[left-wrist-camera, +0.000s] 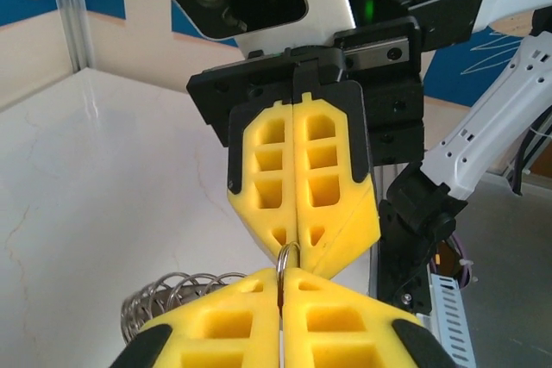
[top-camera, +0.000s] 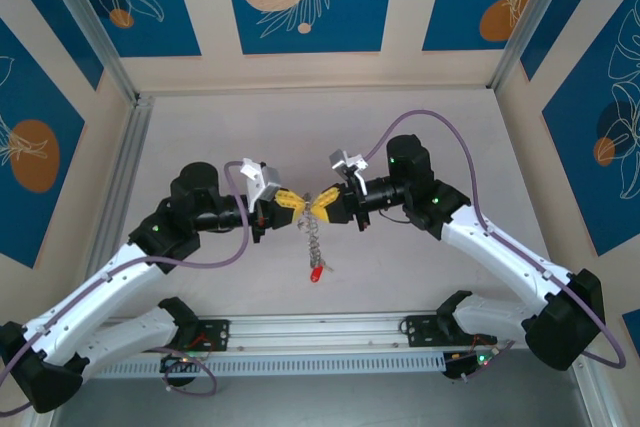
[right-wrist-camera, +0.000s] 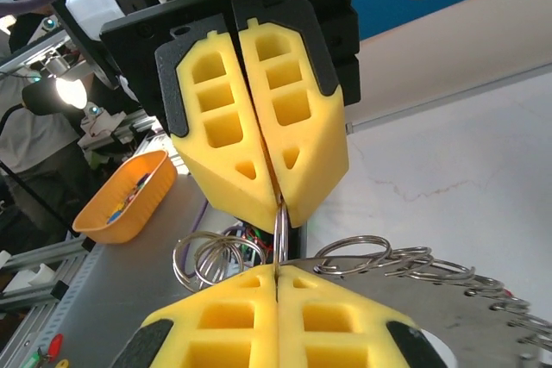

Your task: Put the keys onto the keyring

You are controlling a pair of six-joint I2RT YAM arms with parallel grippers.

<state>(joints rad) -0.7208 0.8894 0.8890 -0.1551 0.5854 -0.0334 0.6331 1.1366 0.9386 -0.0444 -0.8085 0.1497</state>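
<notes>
Over the middle of the table my left gripper (top-camera: 302,211) and right gripper (top-camera: 319,208) meet tip to tip. The right is shut, and the left just opening, on one thin metal ring of the keyring (left-wrist-camera: 290,258), which stands edge-on between the yellow pads. In the left wrist view my left gripper (left-wrist-camera: 282,277) is at the bottom and the right gripper (left-wrist-camera: 295,246) faces it. The right wrist view has the same ring (right-wrist-camera: 280,228) running from my right gripper (right-wrist-camera: 276,271) up into the left gripper (right-wrist-camera: 278,202). A silvery bunch (top-camera: 312,240) dangles below the tips, with the red-headed key (top-camera: 316,273) at its lower end.
Loose silver ring loops (right-wrist-camera: 205,258) fan out on both sides of the pinched ring, and more loops (left-wrist-camera: 168,295) show beside my left fingers. An orange tray (right-wrist-camera: 121,200) of small parts sits off the table beyond the rail. Aluminium rail (top-camera: 320,332) runs along the near edge.
</notes>
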